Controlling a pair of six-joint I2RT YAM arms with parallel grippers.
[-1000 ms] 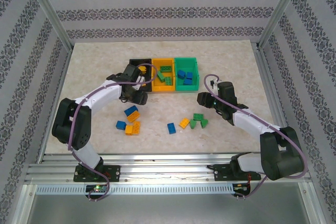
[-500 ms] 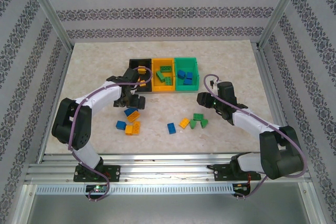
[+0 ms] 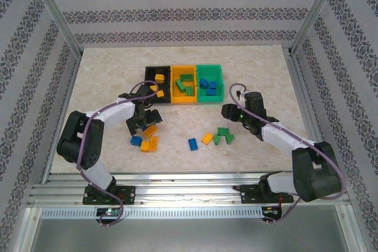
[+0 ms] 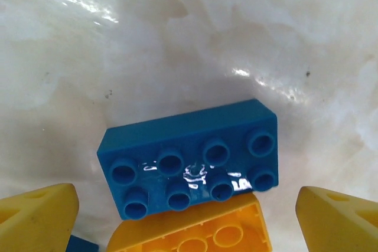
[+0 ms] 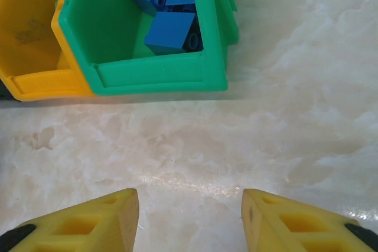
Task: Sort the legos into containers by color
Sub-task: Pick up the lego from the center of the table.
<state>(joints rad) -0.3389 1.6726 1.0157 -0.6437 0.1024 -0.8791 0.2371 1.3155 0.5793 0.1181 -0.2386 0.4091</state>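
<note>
A pale marbled table [image 3: 106, 81] is seen, glossy where light is caught. Toward its far side three joined bins are set in a row: a black bin [image 3: 155, 68], an orange bin [image 3: 183, 101] and a green bin [image 3: 209, 66].

Loose bricks are scattered nearer. On the left arm's side an eight-stud blue brick [image 4: 189, 157] is laid studs up, touching a hollow-side-up orange brick [image 4: 195, 237]. Just beside these, a small blue brick [image 3: 136, 140] and a yellow-orange pair [image 3: 149, 144] are found.

Toward the middle, a lone blue brick [image 3: 192, 144], a single yellow-orange brick [image 3: 207, 138] and a cluster of green bricks [image 3: 223, 137] are spread, well apart from the bins.
</note>
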